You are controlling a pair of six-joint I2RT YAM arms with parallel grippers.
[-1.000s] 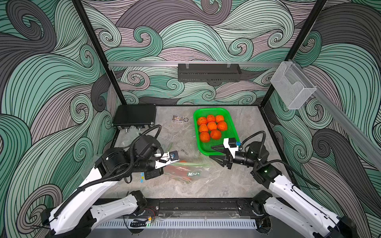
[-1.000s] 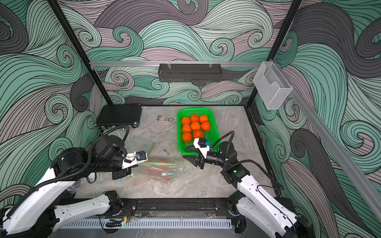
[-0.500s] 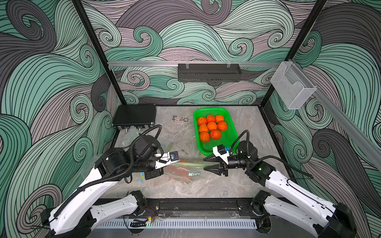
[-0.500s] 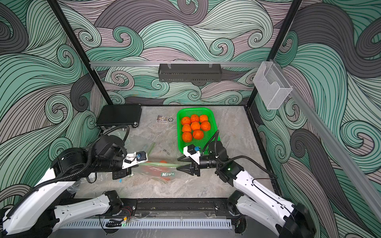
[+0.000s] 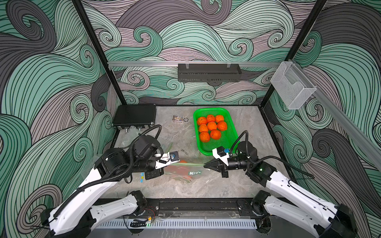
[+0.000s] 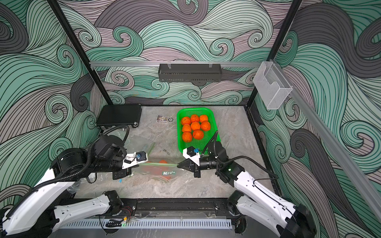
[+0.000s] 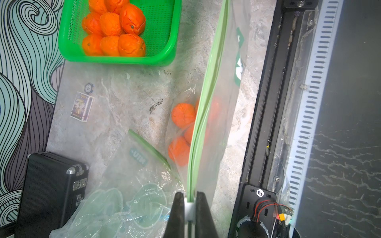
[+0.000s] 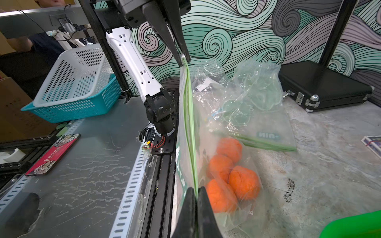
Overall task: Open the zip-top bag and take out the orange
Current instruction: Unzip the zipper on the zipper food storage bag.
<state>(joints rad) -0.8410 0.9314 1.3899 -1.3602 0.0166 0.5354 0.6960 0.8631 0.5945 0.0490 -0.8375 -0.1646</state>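
Observation:
The clear zip-top bag (image 5: 185, 173) (image 6: 162, 172) hangs stretched between my two grippers, its green zip strip (image 8: 188, 123) (image 7: 206, 103) taut and closed. Several oranges (image 8: 244, 183) (image 7: 183, 115) lie in its bottom on the table. At the bag's left end, my left gripper (image 5: 166, 163) (image 6: 142, 162) (image 7: 189, 194) is shut on the white slider (image 7: 189, 206). My right gripper (image 5: 205, 165) (image 6: 178, 165) (image 8: 196, 188) is shut on the zip strip at the right end.
A green basket (image 5: 226, 144) of loose oranges stands just behind my right gripper. A black case (image 5: 135, 115) and a small card box (image 5: 177, 119) sit at the back. An empty zip bag (image 7: 136, 156) and crumpled plastic (image 7: 123, 206) lie beside my left arm.
My right gripper has swung left from beside the green basket to the bag's right end and shut on the zip strip. The left arm has held still.

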